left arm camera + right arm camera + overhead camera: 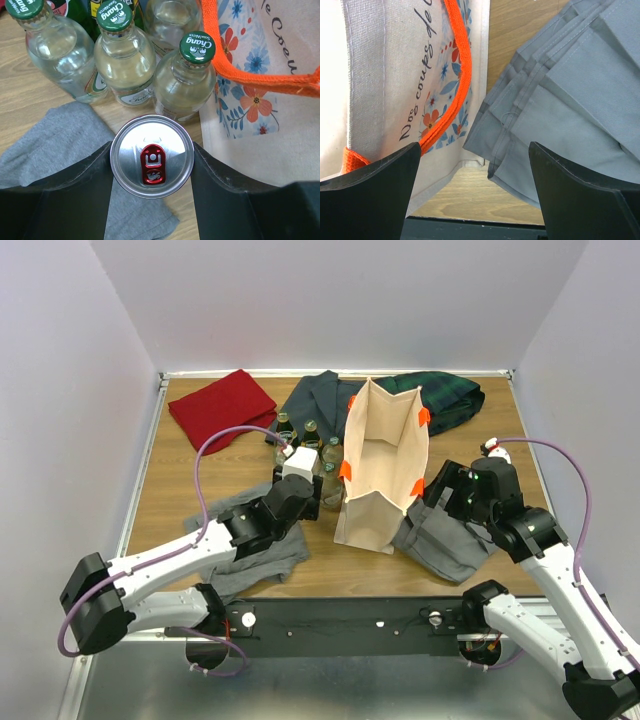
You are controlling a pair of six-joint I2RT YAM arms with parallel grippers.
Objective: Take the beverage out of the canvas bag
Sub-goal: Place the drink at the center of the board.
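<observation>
Fingers (75,190) of the left gripper (151,152) are pressing on both sides of the beverage (151,150) — a silver-topped can with a red pull tab, which I am looking straight down on. It is sitting outside the canvas bag (365,520), just left of it, over the edge of a grey cloth (55,135); whether its base is touching the cloth I cannot tell. Just beyond the can, three clear bottles (187,82) with green caps are standing close together on the wooden table (200,475), the rightmost one next to the bag's flowered side and orange handle (260,80).

On the other side, the right gripper (474,150) is hanging with its jaws spread wide and nothing between them — the bag's right wall is showing on its left and a stack of folded grey clothes (570,100) on its right. The bag is standing upright, mouth open, in the middle of the table. A red cloth (222,405) is lying at the far left.
</observation>
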